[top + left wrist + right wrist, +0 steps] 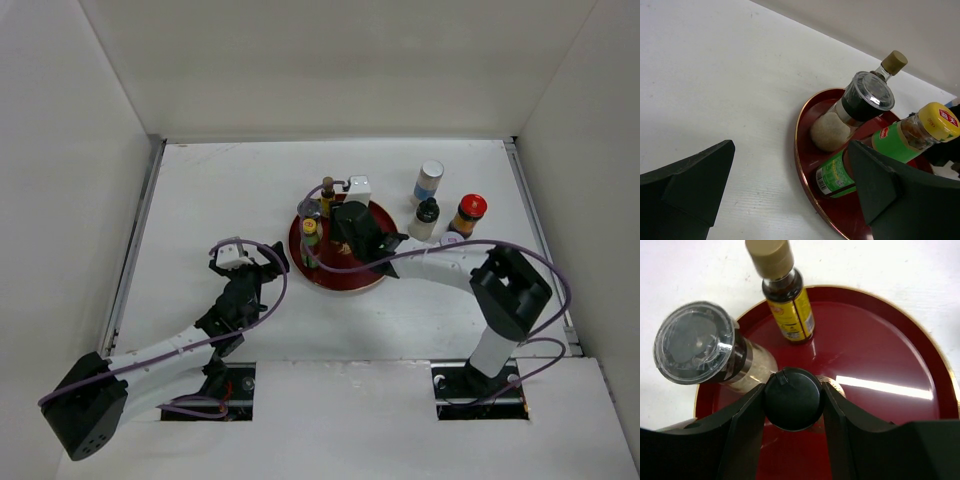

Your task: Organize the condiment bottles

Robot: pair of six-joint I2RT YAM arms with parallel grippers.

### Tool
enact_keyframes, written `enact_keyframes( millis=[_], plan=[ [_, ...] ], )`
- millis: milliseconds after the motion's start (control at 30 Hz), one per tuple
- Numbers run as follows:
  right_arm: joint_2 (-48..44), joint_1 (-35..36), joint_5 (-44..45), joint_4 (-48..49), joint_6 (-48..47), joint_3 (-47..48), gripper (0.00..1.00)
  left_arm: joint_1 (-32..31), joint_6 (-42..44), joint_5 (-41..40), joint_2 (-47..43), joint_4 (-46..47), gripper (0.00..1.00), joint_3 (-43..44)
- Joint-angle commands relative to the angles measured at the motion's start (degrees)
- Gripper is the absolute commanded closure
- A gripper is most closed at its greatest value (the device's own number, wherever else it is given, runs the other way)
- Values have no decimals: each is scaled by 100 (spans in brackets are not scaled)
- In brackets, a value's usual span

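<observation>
Pinching the black-capped bottle [792, 405] by its cap in the right gripper [794, 389] over the tray [880, 350], presumably to seat it beside the grinder [695, 342] and tan-capped bottle [787, 305] beyond the fingertips, with the left gripper [790, 147] spread, empty, just short of the yellow-capped bottle [890, 142].

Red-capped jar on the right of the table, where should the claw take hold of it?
The red-capped jar stands upright, so come from above and pinch its cap. The black-capped bottle stands close on its left, so probably squeeze front to back.
</observation>
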Motion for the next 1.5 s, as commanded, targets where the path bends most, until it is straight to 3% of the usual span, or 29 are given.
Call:
enact_keyframes(
  millis=[0, 133, 200, 367, 500, 800, 933, 1167, 1467],
  plan=[
    [271, 129, 13, 358, 106, 306, 58, 33, -88, 52, -81, 268, 0, -54],
    [641, 209, 48, 358, 300, 306, 56, -3, -80, 52, -195, 241, 0, -63],
    [616, 226, 162, 349, 405, 271, 48, 50, -80, 52, -221, 232, 0, -80],
    [-121, 235, 417, 226, 406, 69, 26, 59, -80, 61, -274, 188, 0, -71],
    [-894, 139, 610, -107, 380, -177, 21, 15, -71, 69, -256, 179, 0, -54],
    [-2275, -880, 672, -328, 231, -1170, 16, 59, -88, 87, -160, 197, 0, -45],
    [-2627, -1591, 629, -661, 28, -1425, 7, 59, -88, 113, -195, 232, 0, -45],
    [-2374, -2366, 49, -996, 2, -1347, 2, 103, -97, 122, -134, 241, 0, -45],
    [-1311, -2797, -479, -908, -86, -855, 4, 68, -106, 148, -133, 241, 0, -63]
  ],
)
